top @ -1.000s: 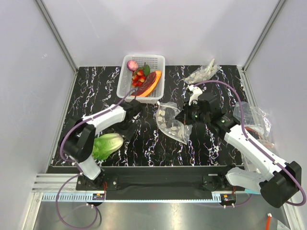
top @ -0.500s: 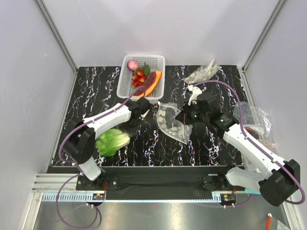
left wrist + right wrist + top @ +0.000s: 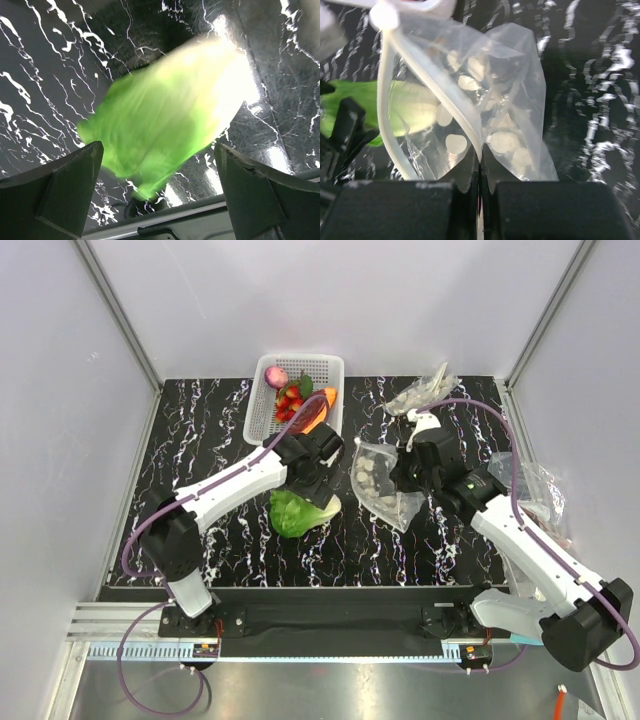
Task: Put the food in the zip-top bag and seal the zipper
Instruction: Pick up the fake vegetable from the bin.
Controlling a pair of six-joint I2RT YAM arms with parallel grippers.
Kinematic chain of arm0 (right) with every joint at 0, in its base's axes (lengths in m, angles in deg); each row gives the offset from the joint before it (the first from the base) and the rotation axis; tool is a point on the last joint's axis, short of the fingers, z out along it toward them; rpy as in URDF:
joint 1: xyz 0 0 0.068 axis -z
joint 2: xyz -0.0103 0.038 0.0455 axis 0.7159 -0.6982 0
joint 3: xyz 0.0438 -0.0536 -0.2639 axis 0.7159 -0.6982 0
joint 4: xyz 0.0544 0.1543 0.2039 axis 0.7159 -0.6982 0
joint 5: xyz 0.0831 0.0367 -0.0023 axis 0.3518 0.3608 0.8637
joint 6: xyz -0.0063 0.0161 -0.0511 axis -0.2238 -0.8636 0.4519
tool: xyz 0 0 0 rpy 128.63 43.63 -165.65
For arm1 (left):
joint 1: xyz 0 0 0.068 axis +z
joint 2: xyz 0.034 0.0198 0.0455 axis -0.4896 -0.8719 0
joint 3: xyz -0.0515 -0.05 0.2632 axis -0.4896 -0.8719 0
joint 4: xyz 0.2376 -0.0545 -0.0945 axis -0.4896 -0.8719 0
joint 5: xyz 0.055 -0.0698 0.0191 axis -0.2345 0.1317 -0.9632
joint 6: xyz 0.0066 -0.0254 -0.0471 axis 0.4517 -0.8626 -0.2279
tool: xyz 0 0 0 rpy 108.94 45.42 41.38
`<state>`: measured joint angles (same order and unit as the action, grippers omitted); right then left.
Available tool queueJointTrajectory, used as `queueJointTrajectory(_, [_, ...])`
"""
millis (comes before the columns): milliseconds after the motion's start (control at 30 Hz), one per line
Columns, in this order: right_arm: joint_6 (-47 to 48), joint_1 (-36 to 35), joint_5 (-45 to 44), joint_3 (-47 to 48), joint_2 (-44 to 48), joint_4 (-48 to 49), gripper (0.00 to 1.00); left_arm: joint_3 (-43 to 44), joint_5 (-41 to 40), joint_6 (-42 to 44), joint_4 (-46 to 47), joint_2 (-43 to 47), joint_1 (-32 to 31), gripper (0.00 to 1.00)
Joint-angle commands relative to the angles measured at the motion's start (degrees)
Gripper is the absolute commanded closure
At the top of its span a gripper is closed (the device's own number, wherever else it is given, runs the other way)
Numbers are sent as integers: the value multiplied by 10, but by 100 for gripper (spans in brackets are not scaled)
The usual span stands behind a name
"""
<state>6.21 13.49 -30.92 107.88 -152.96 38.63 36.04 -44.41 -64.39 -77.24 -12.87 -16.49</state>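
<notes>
The pale-green lettuce head [image 3: 298, 512] is in the air above the black marbled table just left of the zip-top bag [image 3: 383, 483]. My left gripper [image 3: 318, 478] hangs over it, open. In the left wrist view the lettuce [image 3: 165, 105] is blurred and shows between the wide-apart fingers [image 3: 65, 185] of that gripper [image 3: 157, 148] without touching them. My right gripper [image 3: 480, 170] is shut on the clear dotted bag's [image 3: 510, 135] edge and holds it up, mouth toward the lettuce [image 3: 350, 100]. The white zipper [image 3: 432, 82] strip curves open. A pink bulb [image 3: 277, 377], red berries [image 3: 290, 400] and an orange piece [image 3: 325, 400] sit in the basket.
The white lattice basket [image 3: 318, 364] stands at the back centre, partly under my left arm. A crumpled clear bag [image 3: 425, 392] lies at the back right. More clear plastic [image 3: 530, 485] sits at the right edge beside my right arm.
My left arm swung right from the near left, bringing the lettuce up beside the bag, and its jaws now stand wide. The right gripper shifted the bag slightly right.
</notes>
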Motion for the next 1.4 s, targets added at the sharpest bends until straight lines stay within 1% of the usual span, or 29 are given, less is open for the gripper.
queueJointTrajectory(0, [3, 2, -115, 34, 25, -51, 100, -20, 10, 7, 23, 41, 1, 1])
queueJointTrajectory(133, [-4, 1, -129, 43, 40, -67, 100, -43, 11, 28, 28, 64, 0, 1])
queueJointTrajectory(167, [-4, 1, -134, 43, 42, -68, 100, -49, 9, 45, 32, 66, 0, 1])
queueJointTrajectory(233, [-4, 2, -146, 41, 43, -76, 100, -58, -7, 65, 51, 61, 0, 1])
queueJointTrajectory(333, [-9, 1, -172, 28, 44, -82, 100, -41, -29, 97, 40, 31, 0, 1])
queueJointTrajectory(433, [-11, 2, -197, 12, 34, -77, 100, -31, -69, 103, 27, -5, 0, 1])
queueJointTrajectory(600, [-14, -1, -215, 7, 2, -67, 100, -52, -50, 117, 40, -35, 0, 1])
queueJointTrajectory(700, [-11, -6, -226, 5, -15, -57, 100, -73, -61, 110, 48, -46, 1, 1])
queueJointTrajectory(833, [-11, -15, -216, -1, -34, -41, 100, -98, -30, 99, 73, -61, 0, 1])
queueJointTrajectory(867, [-13, -17, -202, -3, -35, -33, 100, -103, -21, 98, 77, -73, 1, 2])
queueJointTrajectory(900, [-13, -20, -196, -5, -36, -30, 100, -106, -11, 96, 77, -81, 0, 6])
queueJointTrajectory(933, [-15, -21, -190, -10, -39, -26, 100, -108, -5, 84, 76, -94, 0, 21])
queueJointTrajectory(967, [-15, -22, -173, -14, -38, -12, 100, -110, -5, 76, 76, -98, 1, 29])
queueJointTrajectory(1000, [-16, -23, -165, -21, -37, -5, 100, -119, -1, 69, 86, -100, 1, 40])
queueJointTrajectory(1033, [-17, -23, -147, -24, -35, 0, 100, -128, 3, 58, 97, -92, 1, 54])
queueJointTrajectory(1100, [-18, -23, -129, -28, -35, 12, 100, -155, 10, 46, 128, -74, 2, 69])
queueJointTrajectory(1133, [-19, -25, -118, -27, -38, 13, 100, -162, 11, 33, 136, -49, 4, 79])
queueJointTrajectory(1200, [-20, -27, -105, -25, -41, 17, 100, -179, 13, 19, 154, -19, 4, 91])
queueJointTrajectory(1233, [-20, -26, -86, -24, -41, 24, 100, -184, 17, 9, 159, 15, 4, 98])
queueJointTrajectory(1267, [-21, -27, -74, -24, -42, 26, 100, -190, 23, 5, 168, 34, 4, 100])
queueJointTrajectory(1367, [-32, -32, -45, -24, -49, 40, 99, -219, 62, -10, 192, 115, 3, 100])
